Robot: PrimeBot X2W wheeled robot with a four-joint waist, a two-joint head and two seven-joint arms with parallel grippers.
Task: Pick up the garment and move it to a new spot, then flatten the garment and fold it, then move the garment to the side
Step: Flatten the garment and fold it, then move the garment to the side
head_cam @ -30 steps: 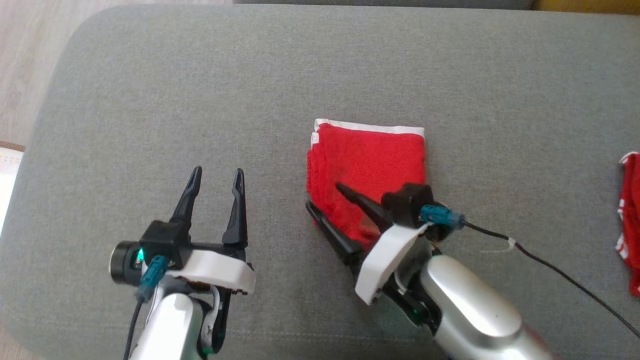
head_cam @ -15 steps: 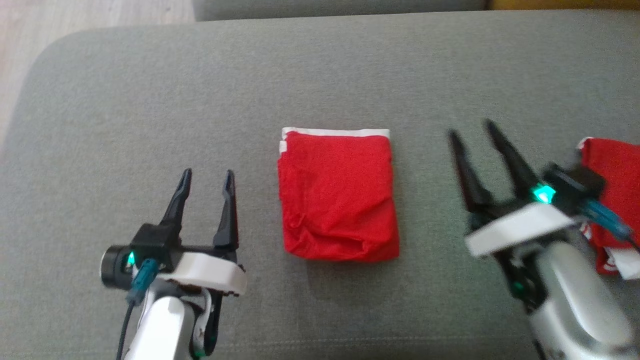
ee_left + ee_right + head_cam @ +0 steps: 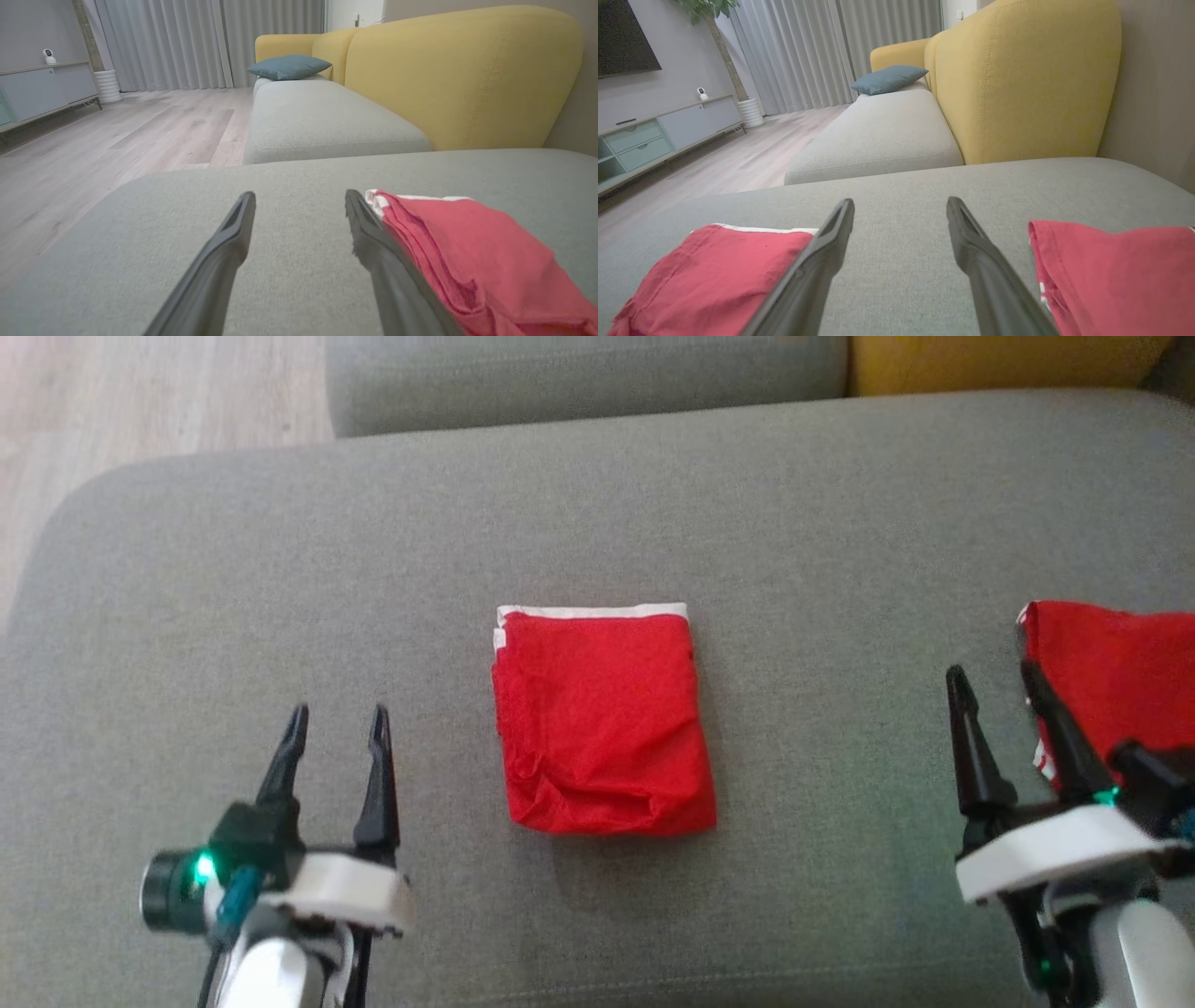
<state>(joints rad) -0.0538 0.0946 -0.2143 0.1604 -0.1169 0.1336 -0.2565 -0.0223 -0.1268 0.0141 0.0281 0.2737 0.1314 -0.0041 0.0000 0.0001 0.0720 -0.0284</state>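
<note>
Down at the near edge of the grey seat cushion, both arms are off the cloth: the left gripper hovers toward the near left corner with its fingers spread and nothing between them, and the right gripper sits toward the near right, also spread wide and empty. Between them, about midway across the cushion and a little nearer the front edge than the back, lies the red garment. It's a tidy rectangle, layers stacked, white band along its far edge, a soft bulge at its near edge, well apart from both grippers in the head view. Over by the right edge, just beside the right gripper's outer finger, there's a second red cloth. The frame cuts it off, so whether it's properly folded is hard to say. Beyond the far edge come another grey cushion, a yellow backrest and pale wood floor. By my reading, the pick-up, flattening and folding look done. The garment sits mid-cushion rather than at a side, so the last move, carrying it aside without spilling the fold, looks like what's left.
</note>
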